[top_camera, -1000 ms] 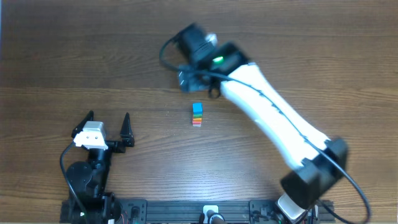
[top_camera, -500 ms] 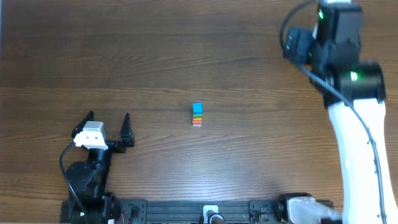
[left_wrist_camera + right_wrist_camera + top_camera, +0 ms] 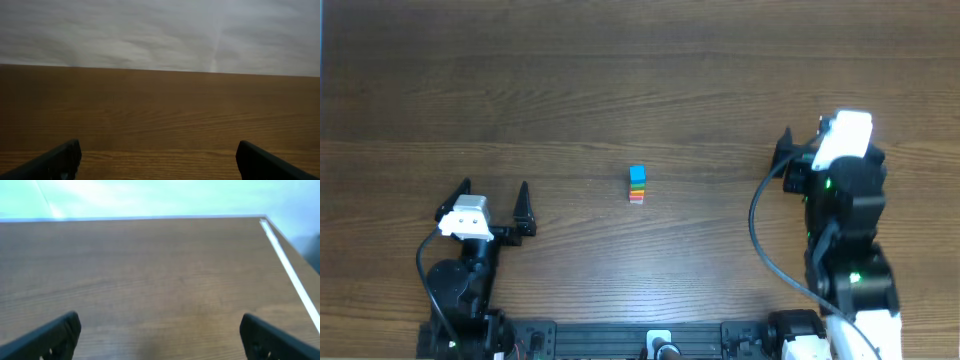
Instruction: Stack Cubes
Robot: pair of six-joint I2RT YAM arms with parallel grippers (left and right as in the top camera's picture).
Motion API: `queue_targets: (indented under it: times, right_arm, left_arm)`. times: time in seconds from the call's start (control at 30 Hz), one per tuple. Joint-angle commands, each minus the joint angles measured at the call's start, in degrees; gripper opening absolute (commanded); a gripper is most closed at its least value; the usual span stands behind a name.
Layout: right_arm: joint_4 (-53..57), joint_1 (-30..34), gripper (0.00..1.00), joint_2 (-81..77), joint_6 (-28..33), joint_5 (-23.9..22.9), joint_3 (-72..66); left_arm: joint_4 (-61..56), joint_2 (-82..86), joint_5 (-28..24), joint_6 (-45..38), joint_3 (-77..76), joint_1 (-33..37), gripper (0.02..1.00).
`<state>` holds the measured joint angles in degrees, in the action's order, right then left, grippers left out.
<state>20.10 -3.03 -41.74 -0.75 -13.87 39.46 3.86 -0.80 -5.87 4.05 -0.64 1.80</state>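
Evidently the tower is built, so I judge the step in hand to be parking both arms. Doing that well means holding each claw low and well apart from the cubes, moving nothing across the middle of the bench, and avoiding any jolt to it, since so slim a column would probably topple easily. Near the bench's front-left corner the left claw sits spread wide, gripping nothing and touching nothing, with bare wood between its fingers. At the middle of the bench stands the stack of cubes, upright, with a blue cube on top and what look like green, orange and red ones beneath. Toward the right edge the right claw is likewise wide apart and empty, facing the far right corner.
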Motion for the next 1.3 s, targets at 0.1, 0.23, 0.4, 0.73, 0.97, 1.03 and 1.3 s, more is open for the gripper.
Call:
queue_targets:
  times: [0.1,0.23,0.4,0.73,0.97,1.03,1.3]
  right_arm:
    - [-10.45,0.33,0.991,11.1,0.59,1.2,-14.47]
    - [-14.38,0.33,0.991,16.83,0.61,2.27,-21.27]
    - [-16.74,0.37,0.991,23.28,0.63,2.27,-27.34]
    - [-14.23,0.37,0.993,34.86,2.4,5.46,-34.25]
    - [-13.64,0.37,0.991,41.46,2.58,5.68,-37.42]
    - [-13.68,0.37,0.993,41.44,2.58,5.97,-37.88]
    - [-16.5,0.37,0.991,41.44,2.6,6.99,-39.19]
  left_arm:
    - [0.02,0.42,-0.72,-0.63,0.31,0.31,1.0]
    - [0.02,0.42,-0.72,-0.63,0.31,0.31,1.0]
    - [0.02,0.42,-0.72,-0.63,0.31,0.31,1.0]
    - [0.02,0.42,-0.72,-0.63,0.31,0.31,0.998]
    - [0.02,0.42,-0.72,-0.63,0.31,0.31,1.0]
    - [0.02,0.42,-0.72,-0.63,0.31,0.31,1.0]
    - [0.02,0.42,-0.72,-0.63,0.31,0.31,1.0]
